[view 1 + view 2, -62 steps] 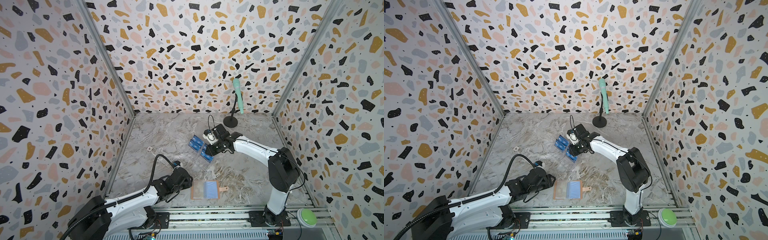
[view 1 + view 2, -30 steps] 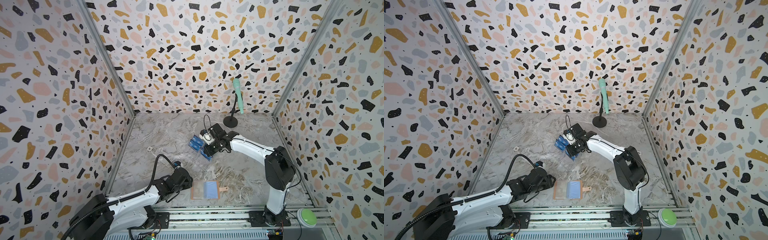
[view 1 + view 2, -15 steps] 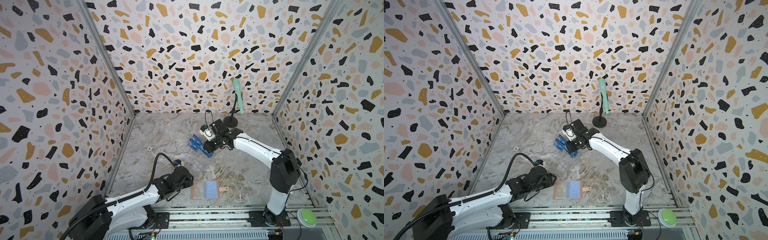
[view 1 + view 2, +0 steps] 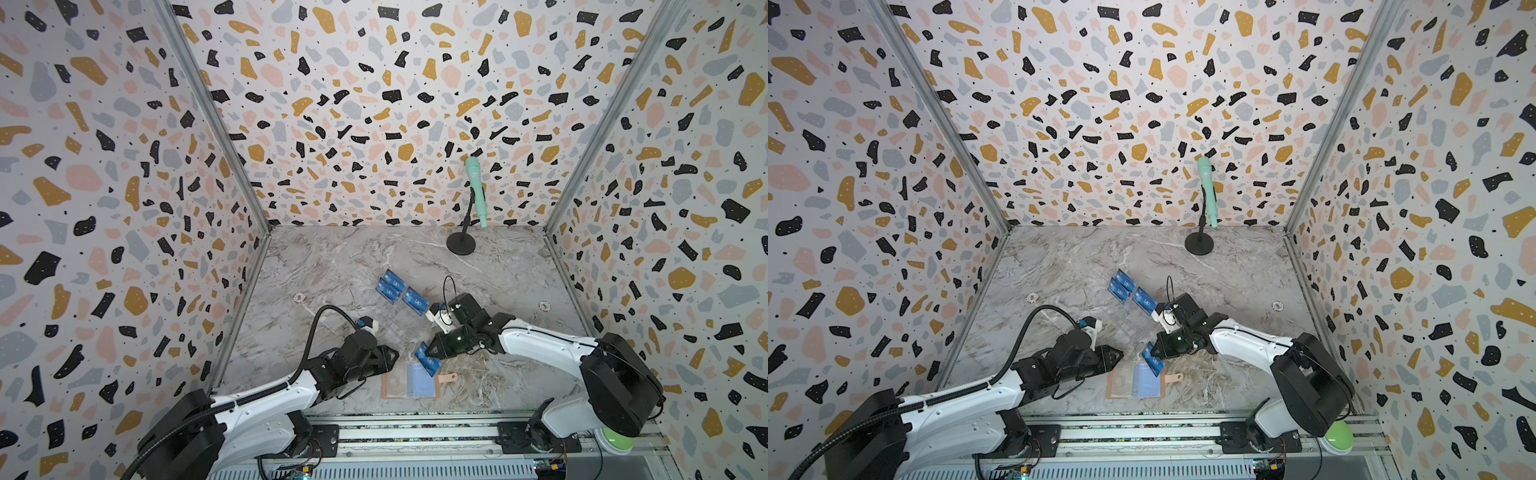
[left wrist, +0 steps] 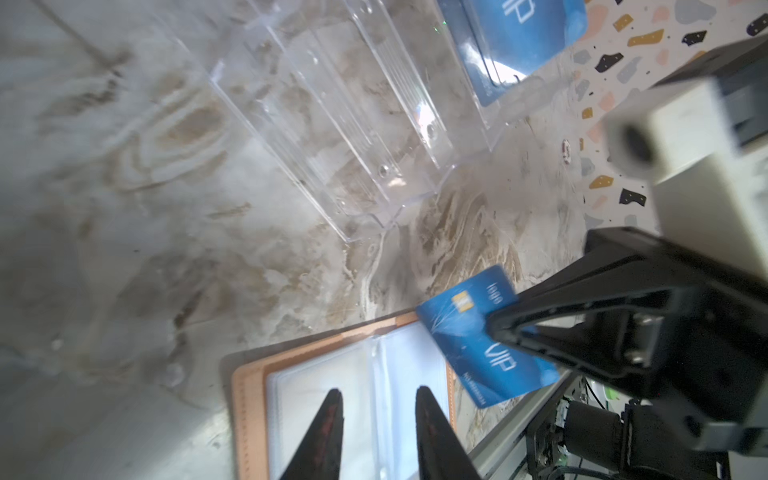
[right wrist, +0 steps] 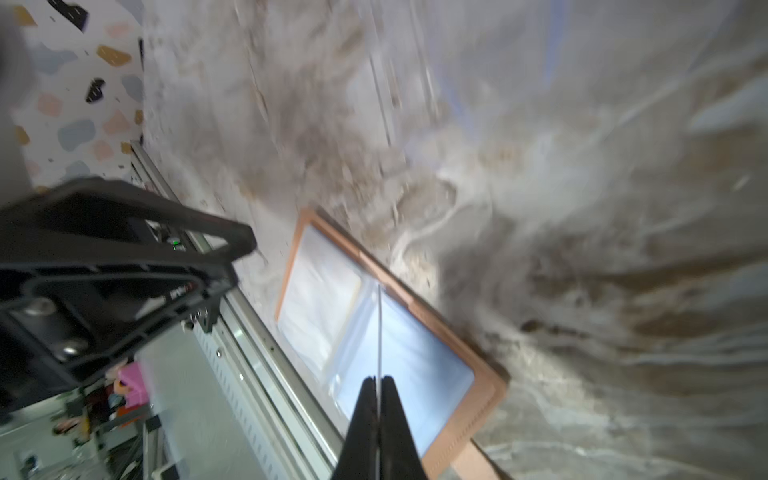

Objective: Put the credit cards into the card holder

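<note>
The right gripper point(image 5: 494, 328), black tapered jaws pinched flat on a glossy blue "VIP" credit card point(image 5: 469, 332), holds it tilted just above the clear sleeves of the salmon leather-like card holder point(image 4: 394, 381), lying open on the veined marble tabletop point(image 4: 332, 270), while the left gripper point(image 5: 376, 395) hovers narrowly parted and empty at its left edge.
</note>
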Motion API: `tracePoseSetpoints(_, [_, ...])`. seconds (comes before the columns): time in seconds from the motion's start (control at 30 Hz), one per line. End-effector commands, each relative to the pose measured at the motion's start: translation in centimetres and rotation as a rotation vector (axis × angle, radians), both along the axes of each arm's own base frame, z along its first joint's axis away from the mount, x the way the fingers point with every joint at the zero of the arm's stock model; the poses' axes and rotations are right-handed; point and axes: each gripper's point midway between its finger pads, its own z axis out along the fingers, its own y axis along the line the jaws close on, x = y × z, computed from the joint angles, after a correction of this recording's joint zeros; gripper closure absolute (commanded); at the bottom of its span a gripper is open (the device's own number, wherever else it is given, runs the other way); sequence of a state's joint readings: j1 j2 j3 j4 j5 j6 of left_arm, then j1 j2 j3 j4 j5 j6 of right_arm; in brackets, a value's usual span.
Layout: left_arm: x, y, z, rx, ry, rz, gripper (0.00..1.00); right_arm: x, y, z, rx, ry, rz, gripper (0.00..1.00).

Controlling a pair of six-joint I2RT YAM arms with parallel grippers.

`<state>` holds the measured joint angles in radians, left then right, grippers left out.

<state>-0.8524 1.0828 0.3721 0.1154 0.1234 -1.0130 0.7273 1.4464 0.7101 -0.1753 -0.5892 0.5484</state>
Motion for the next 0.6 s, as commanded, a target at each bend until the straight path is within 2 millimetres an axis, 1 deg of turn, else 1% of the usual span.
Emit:
tracePoseSetpoints(0.0, [-0.2,-1.8,0.8,-0.073,-0.007,-0.070,0.71,-0.8,2.6,3.0,0.178,0.015,-0.006,1.00])
tracePoseSetpoints(0.07, [-0.4,-2.1,0.1,-0.069,0.014,-0.084,0.73,-1.5,2.7,2.3,0.180,0.040,-0.008,1.00])
tracePoseSetpoints(0.2, [-1.1,-2.2,-1.7,-0.041,0.079,-0.104,0.80,-2.2,2.8,1.4,0.190,0.073,-0.024,1.00])
tracePoseSetpoints(0.43, [-1.7,0.0,-4.5,0.091,0.128,-0.066,0.81,-2.5,2.5,0.3,0.170,0.096,-0.037,1.00])
tracePoseSetpoints(0.57, [-2.0,1.0,-5.4,0.139,0.139,-0.057,0.81,-2.7,2.3,-0.2,0.160,0.106,-0.042,1.00])
